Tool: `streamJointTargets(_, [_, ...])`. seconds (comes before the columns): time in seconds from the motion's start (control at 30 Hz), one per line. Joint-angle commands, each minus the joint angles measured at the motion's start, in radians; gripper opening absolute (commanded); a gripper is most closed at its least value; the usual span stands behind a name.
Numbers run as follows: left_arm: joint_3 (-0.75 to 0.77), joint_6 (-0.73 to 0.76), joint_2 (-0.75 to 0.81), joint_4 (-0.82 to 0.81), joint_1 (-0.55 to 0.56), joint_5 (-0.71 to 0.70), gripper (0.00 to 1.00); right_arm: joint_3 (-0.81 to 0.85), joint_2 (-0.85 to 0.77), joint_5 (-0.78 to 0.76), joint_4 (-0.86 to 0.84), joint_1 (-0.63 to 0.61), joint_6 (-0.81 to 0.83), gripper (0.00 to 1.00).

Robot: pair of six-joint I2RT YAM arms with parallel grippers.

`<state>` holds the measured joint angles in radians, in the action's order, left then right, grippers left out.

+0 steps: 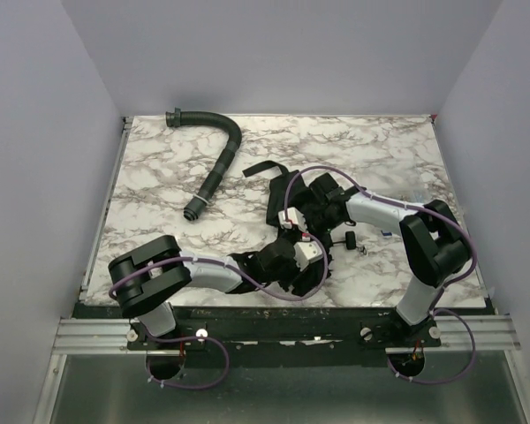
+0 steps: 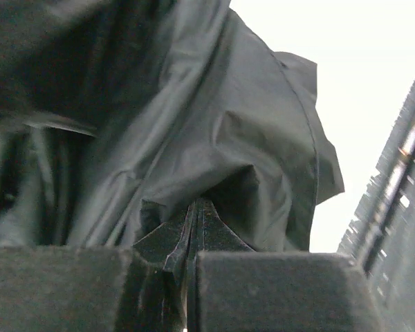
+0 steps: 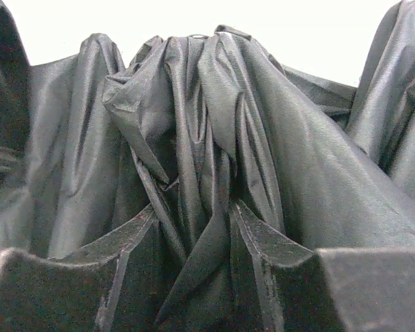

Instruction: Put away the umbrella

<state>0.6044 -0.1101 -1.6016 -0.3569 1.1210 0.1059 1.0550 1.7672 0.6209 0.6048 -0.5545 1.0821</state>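
The umbrella (image 1: 276, 187) lies as a crumpled black bundle in the middle of the marble table, with both arms meeting over it. My left gripper (image 1: 291, 258) comes in from the lower left. In its wrist view the left gripper (image 2: 197, 205) has its fingers pressed together on a thin fold at the edge of the dark canopy (image 2: 228, 111). My right gripper (image 1: 311, 215) reaches in from the right. Its own view shows the right gripper (image 3: 194, 216) with both fingers partly open around a gathered bunch of fabric pleats (image 3: 194, 104). Most of the shaft is hidden, but the handle shows.
A black ribbed curved hose (image 1: 219, 163) lies at the back left of the table (image 1: 159, 177). The small black handle (image 1: 351, 238) sits just right of the bundle. Grey walls stand on three sides, and a metal rail (image 1: 283, 334) runs along the near edge.
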Motion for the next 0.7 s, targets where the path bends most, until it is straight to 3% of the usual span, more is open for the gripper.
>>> streamJointTargets(0.0, [0.045,-0.039,-0.116,0.09,-0.044,-0.341,0.0,-0.036,0.016,0.027,0.081,0.006,0.035,0.44])
streamJointTargets(0.1, [0.072,-0.075,-0.165,0.097,-0.044,-0.351,0.0,0.001,0.027,0.051,0.122,0.005,0.004,0.52])
streamJointTargets(0.27, [0.01,-0.082,-0.203,0.033,-0.031,-0.354,0.0,0.096,0.074,0.068,0.194,0.01,-0.057,0.72])
streamJointTargets(0.3, [-0.02,-0.09,-0.221,0.019,-0.026,-0.359,0.0,0.161,0.107,0.1,0.273,0.011,-0.056,0.78])
streamJointTargets(0.67, [-0.083,-0.096,-0.256,-0.04,0.001,-0.363,0.0,0.421,0.239,0.162,0.562,0.02,-0.015,0.93])
